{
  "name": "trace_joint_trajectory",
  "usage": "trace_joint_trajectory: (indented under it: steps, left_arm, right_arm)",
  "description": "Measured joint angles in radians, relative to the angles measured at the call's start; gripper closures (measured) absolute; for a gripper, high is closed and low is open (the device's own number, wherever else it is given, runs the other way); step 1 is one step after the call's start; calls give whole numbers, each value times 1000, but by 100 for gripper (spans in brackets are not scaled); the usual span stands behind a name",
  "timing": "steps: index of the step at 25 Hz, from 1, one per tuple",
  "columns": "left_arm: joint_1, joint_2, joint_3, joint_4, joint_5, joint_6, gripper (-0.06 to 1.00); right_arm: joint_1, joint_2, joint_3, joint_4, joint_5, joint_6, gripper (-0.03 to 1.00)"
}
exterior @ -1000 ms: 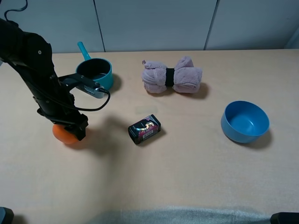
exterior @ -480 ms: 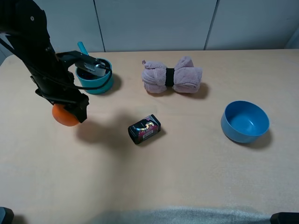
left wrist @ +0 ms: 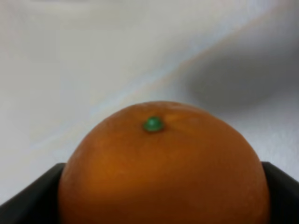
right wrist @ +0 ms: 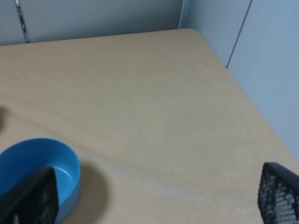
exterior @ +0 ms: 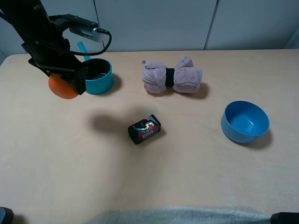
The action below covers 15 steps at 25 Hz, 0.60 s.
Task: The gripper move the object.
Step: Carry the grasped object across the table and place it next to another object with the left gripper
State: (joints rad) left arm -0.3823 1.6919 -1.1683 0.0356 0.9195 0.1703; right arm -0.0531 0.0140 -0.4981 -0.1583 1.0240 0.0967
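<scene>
gripping the round, matte orange fruit-like ball (exterior: 60, 87), the black left gripper (exterior: 74, 80) is seen at the far left of the high view, its jaws closed on the ball's two sides. the ball is held in the air, clear of the pale wooden table (exterior: 187, 177), just beside the teal pot with the handle (exterior: 97, 74). in the left wrist view the ball (left wrist: 163, 172) is shown seated between the black jaws, a small green stem mark facing the camera. the ball is judged light and firm, with a skin that gives some friction, yet its roundness could let it roll out of a loose pinch. a hold across the widest part is thought best, without hard squeezing. further right lie a small black printed box (exterior: 144, 129), a rolled pink towel tied with a black band (exterior: 172, 74) and a round blue bowl (exterior: 245, 121). the right gripper (right wrist: 156, 196) is seen with its mesh-faced jaws spread wide, nothing between them.
</scene>
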Motion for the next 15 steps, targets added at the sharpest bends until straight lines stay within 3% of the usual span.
trace_joint_trajectory:
  steps: [8, 15]
  left_arm:
    - [60, 0, -89, 4, 54, -11, 12]
    - [189, 1, -91, 25, 24, -11, 12]
  right_arm:
    - [0, 0, 0, 0, 0, 0, 32]
    - [0, 0, 0, 0, 0, 0, 32]
